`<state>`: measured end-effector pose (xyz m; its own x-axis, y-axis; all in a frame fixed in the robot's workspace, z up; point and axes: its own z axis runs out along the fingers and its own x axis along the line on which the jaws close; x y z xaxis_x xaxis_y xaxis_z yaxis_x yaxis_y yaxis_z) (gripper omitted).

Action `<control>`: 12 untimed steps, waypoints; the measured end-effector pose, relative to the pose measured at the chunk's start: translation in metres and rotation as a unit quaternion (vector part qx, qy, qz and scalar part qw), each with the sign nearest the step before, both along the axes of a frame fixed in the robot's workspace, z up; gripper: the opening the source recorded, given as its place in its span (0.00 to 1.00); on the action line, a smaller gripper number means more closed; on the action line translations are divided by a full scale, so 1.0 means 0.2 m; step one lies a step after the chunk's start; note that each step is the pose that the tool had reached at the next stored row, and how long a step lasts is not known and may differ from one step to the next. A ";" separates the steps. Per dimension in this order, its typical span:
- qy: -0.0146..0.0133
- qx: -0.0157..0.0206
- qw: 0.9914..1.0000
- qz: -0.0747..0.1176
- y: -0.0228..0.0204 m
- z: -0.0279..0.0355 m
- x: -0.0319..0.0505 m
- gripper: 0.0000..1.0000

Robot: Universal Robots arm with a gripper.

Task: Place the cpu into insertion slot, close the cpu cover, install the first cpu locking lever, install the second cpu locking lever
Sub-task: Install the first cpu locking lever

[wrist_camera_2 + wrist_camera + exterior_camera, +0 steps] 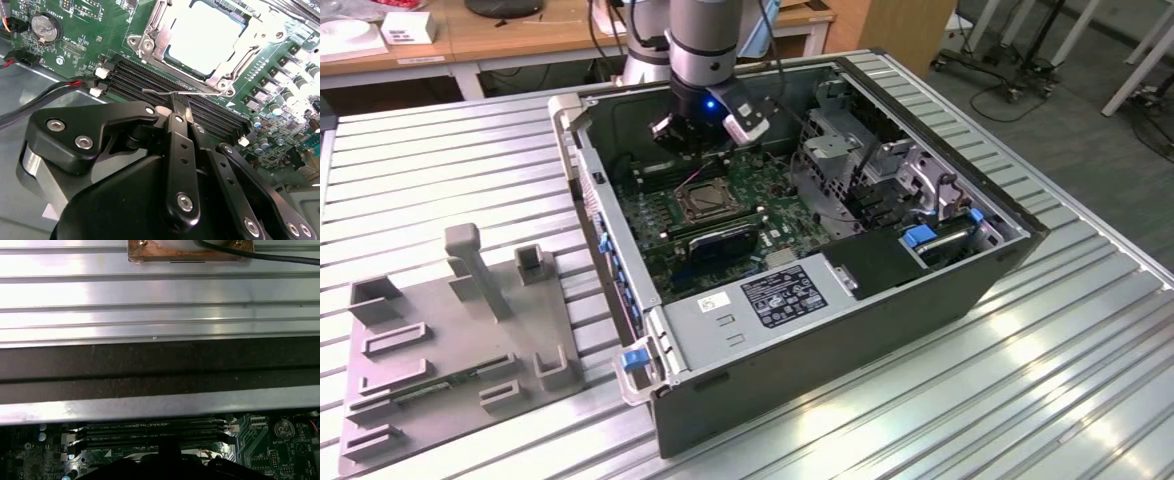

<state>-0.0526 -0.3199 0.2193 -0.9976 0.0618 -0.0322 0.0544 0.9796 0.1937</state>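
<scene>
Closed end effector (181,111) sits at the locking lever (162,91), which stands away from the cpu cover (152,35).

The ribbed silvery metal surface (440,160) shines smooth, the black gripper (181,109) looks matt, the green circuit board (90,25) is glossy, and the small square cpu (205,35) gleams silvery inside the bright bare-metal cpu cover (154,25).

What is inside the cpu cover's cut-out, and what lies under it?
In the second wrist view, the bright metal top of the cpu shows through the cut-out of the cpu cover. Whatever lies beneath the cpu is covered and cannot be seen.
</scene>
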 end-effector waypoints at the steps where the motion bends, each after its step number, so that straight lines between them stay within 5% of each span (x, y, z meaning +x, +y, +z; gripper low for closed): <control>1: 0.000 0.000 1.000 0.000 0.000 -0.004 0.001 0.11; 12: 0.000 0.001 1.000 0.000 0.000 -0.051 0.012 0.11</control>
<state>-0.0502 -0.3198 0.2091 -0.9976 0.0618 -0.0321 0.0544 0.9793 0.1948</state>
